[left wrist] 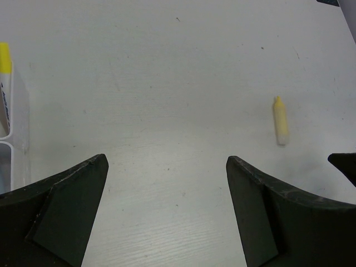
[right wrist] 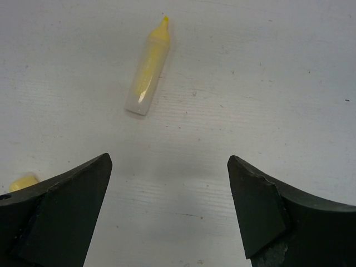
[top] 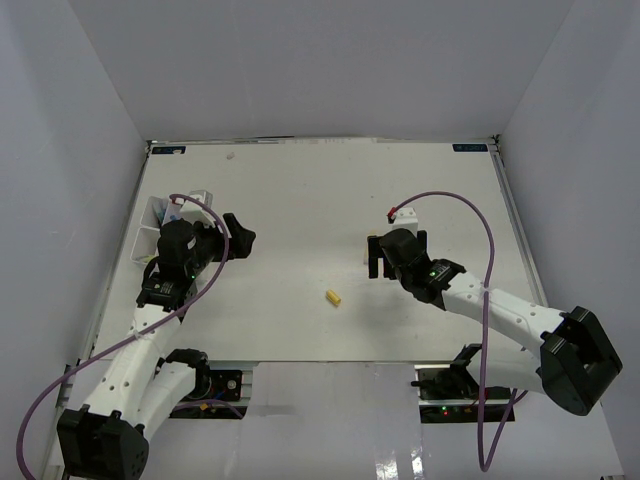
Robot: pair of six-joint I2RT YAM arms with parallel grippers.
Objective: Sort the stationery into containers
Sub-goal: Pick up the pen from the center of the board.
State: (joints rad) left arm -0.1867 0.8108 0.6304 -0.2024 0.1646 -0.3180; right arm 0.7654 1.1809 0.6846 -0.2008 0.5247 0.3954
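A small clear-and-yellow tapered piece of stationery (top: 333, 297) lies on the white table between my two arms. It also shows in the left wrist view (left wrist: 280, 119) and the right wrist view (right wrist: 147, 69). A small yellow eraser piece (right wrist: 22, 182) lies beside my right gripper's left finger. The white divided tray (top: 158, 228) stands at the left edge, partly hidden by my left arm. A yellow-capped pen (left wrist: 4, 67) stands in the tray (left wrist: 18, 128). My left gripper (top: 243, 240) (left wrist: 167, 161) is open and empty just right of the tray. My right gripper (top: 375, 257) (right wrist: 169, 158) is open and empty, right of the tapered piece.
White walls enclose the table (top: 320, 190) on the left, back and right. Purple cables loop over both arms. A small red-and-white connector (top: 398, 211) sits on the right arm's cable behind the right gripper.
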